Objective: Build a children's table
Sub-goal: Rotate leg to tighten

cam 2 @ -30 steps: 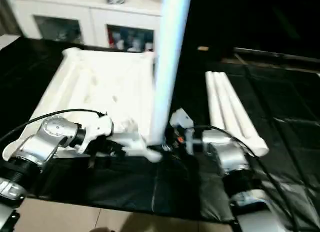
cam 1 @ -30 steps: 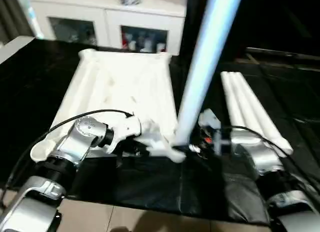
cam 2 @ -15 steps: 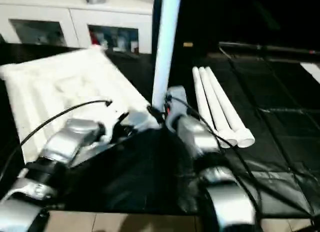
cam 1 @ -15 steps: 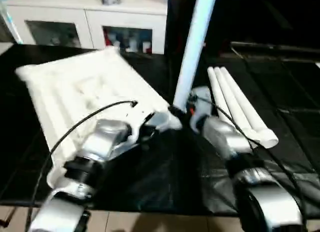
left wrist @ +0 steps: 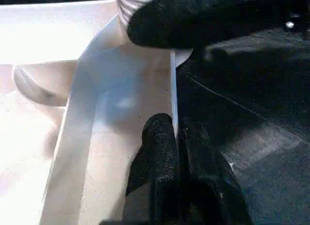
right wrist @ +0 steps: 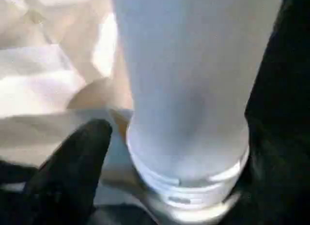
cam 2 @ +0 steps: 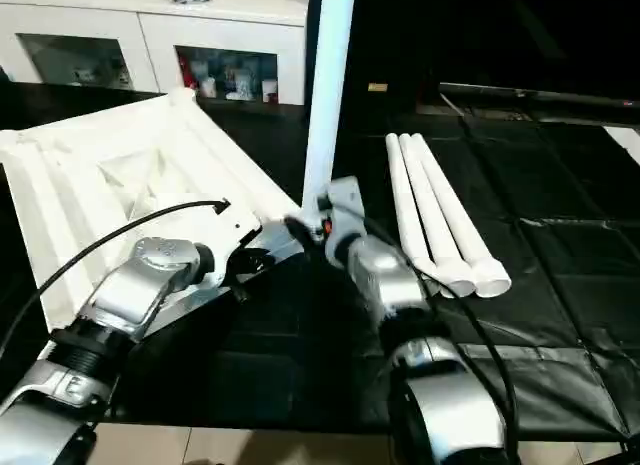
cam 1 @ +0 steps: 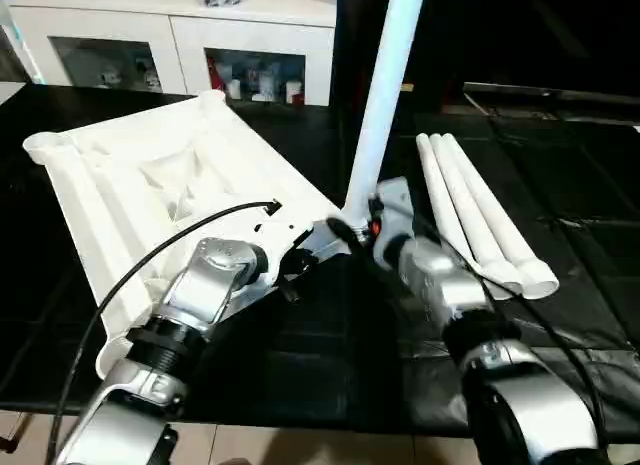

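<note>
Since a second ago the tabletop (cam 1: 150, 185) has swung round, its far corner now angled toward the cabinet (cam 1: 180, 45). The left gripper (left wrist: 175, 138) is pressed together, pinching the top's thin rim. One leg (cam 1: 385, 80) stands at the near corner, its top cut off. The right gripper (cam 1: 352, 225) sits at its base, fingers hard to judge. Three spare legs (cam 1: 480, 210) lie together on the black mat (cam 1: 580, 185)
</note>
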Tool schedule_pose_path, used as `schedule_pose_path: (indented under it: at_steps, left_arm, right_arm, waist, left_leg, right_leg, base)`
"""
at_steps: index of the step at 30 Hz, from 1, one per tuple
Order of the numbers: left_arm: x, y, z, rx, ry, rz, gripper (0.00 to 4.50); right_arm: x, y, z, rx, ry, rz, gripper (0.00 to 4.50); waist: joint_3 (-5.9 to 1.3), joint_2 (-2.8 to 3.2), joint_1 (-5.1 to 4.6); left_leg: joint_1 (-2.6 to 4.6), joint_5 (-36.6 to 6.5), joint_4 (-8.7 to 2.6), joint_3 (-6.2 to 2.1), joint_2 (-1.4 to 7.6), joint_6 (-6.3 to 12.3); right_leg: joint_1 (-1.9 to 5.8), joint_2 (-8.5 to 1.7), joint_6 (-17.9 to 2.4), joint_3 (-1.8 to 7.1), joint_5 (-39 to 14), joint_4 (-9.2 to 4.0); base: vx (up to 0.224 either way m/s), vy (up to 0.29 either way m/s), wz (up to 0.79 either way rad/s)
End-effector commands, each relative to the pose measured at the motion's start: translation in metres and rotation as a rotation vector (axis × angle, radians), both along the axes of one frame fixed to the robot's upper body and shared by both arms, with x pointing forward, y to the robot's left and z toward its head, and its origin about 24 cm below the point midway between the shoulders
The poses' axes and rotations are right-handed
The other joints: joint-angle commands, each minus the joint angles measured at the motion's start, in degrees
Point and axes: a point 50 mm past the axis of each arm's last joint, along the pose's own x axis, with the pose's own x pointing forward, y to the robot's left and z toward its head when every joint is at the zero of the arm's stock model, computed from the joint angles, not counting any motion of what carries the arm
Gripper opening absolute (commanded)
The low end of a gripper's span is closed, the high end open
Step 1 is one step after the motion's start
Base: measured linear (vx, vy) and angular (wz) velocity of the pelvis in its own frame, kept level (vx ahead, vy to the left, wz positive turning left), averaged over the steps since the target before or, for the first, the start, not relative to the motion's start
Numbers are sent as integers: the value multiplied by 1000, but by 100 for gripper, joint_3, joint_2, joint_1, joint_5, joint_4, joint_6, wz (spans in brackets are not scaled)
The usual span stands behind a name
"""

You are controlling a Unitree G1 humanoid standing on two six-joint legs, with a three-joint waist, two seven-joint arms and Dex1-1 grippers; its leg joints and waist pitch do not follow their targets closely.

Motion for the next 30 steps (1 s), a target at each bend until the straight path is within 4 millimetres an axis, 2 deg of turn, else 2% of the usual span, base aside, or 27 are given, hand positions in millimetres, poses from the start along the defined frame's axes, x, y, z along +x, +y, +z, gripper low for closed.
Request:
schedule_pose_path:
  at_steps: [1, 3, 4, 8, 13, 16, 21, 23, 26, 27, 30]
  left_arm:
    - [2, -6, 10, -22, -65, -66, 0]
    - [0, 2, 7, 9, -58, -106, 0]
    - [0, 3, 7, 10, -58, -108, 0]
    - [-4, 12, 4, 30, -45, -207, 0]
    - [-8, 20, 1, 64, -14, -288, 0]
    - [-16, 23, 0, 70, 13, -410, 0]
    - [-24, 28, -4, 109, 39, -556, 0]
    - [-25, 28, -4, 109, 41, -577, 0]
    - [-26, 26, -4, 110, 48, -614, 0]
    - [-27, 26, -4, 108, 49, -624, 0]
    - [-26, 26, -3, 104, 47, -641, 0]
  right_arm:
    - [-11, -1, -15, -27, 49, 55, 441]
    - [-13, -19, -11, -7, 12, 89, 441]
    - [-14, -19, -11, -4, 9, 93, 441]
    - [-25, -42, 4, 36, -71, 286, 441]
    - [-30, -60, 14, -17, -105, 401, 441]
    - [-32, -69, 22, -68, -135, 491, 441]
    - [-33, -70, 27, -117, -128, 585, 441]
    - [-34, -67, 26, -125, -121, 614, 441]
    - [-36, -60, 23, -142, -116, 674, 441]
    - [-37, -57, 23, -143, -115, 688, 427]
    - [-37, -51, 22, -113, -94, 729, 399]
  waist:
    - [-354, 54, 23]
    - [-335, 64, 62]
    - [-341, 57, 63]
    - [-338, 62, 80]
    - [-356, 59, 106]
    - [-360, 47, 138]
    - [-360, 53, 220]
    - [-354, 35, 230]
    - [-342, 47, 249]
    - [-341, 30, 252]
    - [-344, 38, 284]
  left_leg:
    - [86, -743, -304, -61, 254, 245]
    - [100, -894, -310, -58, 262, 253]
    - [103, -920, -309, -56, 269, 243]
    - [88, -995, -305, -58, 277, 255]
    - [74, -758, -277, -57, 289, 347]
    - [76, -710, -260, -44, 297, 395]
    - [92, -714, -254, -30, 314, 388]
    - [89, -785, -264, -32, 321, 348]
    - [99, -975, -282, -39, 330, 240]
    - [94, -993, -286, -38, 326, 213]
    - [94, -1002, -281, -40, 326, 199]
  right_leg:
    - [280, -446, -1429, 213, 438, -343]
    - [277, -452, -1376, 213, 223, -384]
    - [281, -449, -1367, 210, 202, -378]
    - [294, -443, -1379, 188, 139, -387]
    - [300, -438, -1462, 157, 459, -337]
    - [288, -446, -1519, 153, 513, -323]
    - [258, -444, -1540, 144, 389, -310]
    - [253, -451, -1528, 140, 299, -311]
    - [240, -469, -1487, 148, 4, -331]
    - [245, -468, -1467, 151, -51, -331]
    - [238, -478, -1434, 158, -124, -332]
  base:
    - [0, 0, 0]
    - [0, 0, 0]
    - [0, 0, 0]
    - [0, 0, 0]
    - [0, 0, 0]
    - [0, 0, 0]
    - [0, 0, 0]
    - [0, 0, 0]
    - [0, 0, 0]
    - [0, 0, 0]
    - [0, 0, 0]
